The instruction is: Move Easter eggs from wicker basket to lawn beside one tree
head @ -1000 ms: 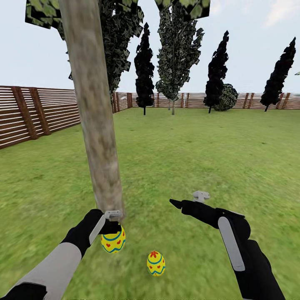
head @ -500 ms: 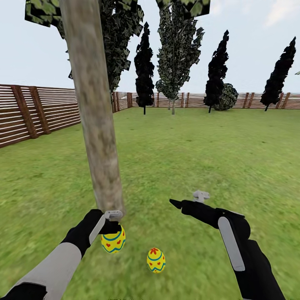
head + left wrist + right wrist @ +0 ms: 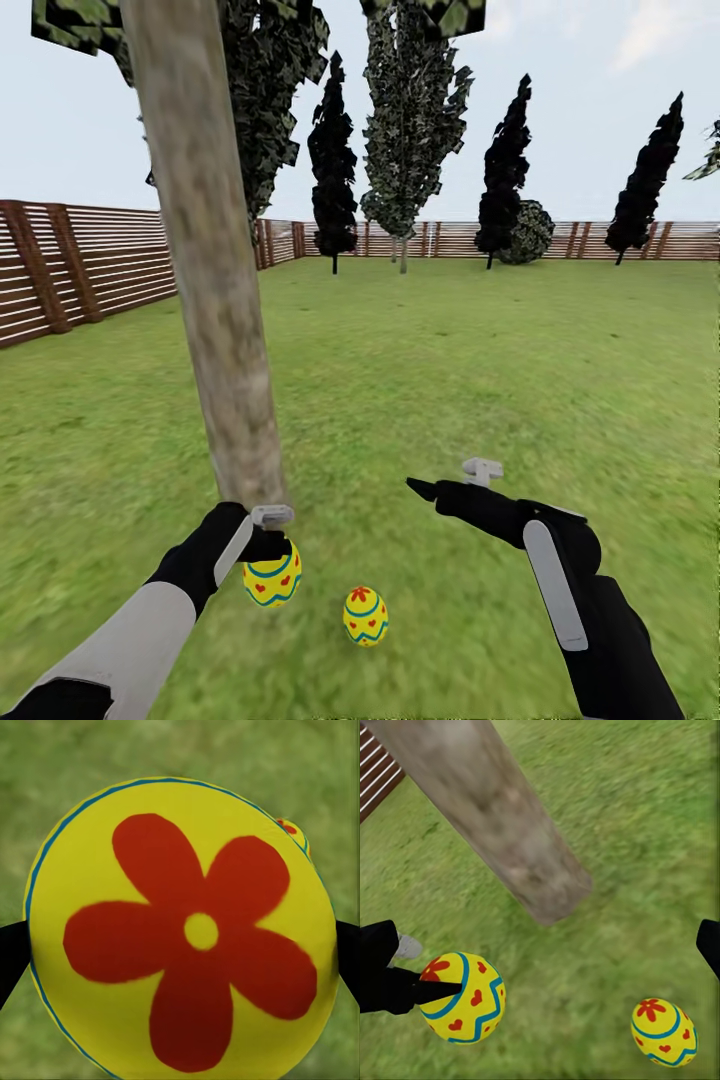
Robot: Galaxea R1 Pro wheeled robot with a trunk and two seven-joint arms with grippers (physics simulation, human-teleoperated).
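Lawn (image 3: pixel 480 360): left gripper (image 3: pixel 268 545) gripping egg (image 3: pixel 272 577) beside tree (image 3: pixel 215 330).

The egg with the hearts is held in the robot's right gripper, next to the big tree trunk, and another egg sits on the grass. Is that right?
Not quite. The egg with the hearts is held in the left gripper, not the right, as the head view shows. The right gripper is open and holds nothing. The rest is right: it is next to the tree trunk, and another egg sits on the grass.

The lawn (image 3: pixel 450 380) carried the tree (image 3: pixel 215 330) and one egg (image 3: pixel 366 616), lying between the grippers, nearer the left.
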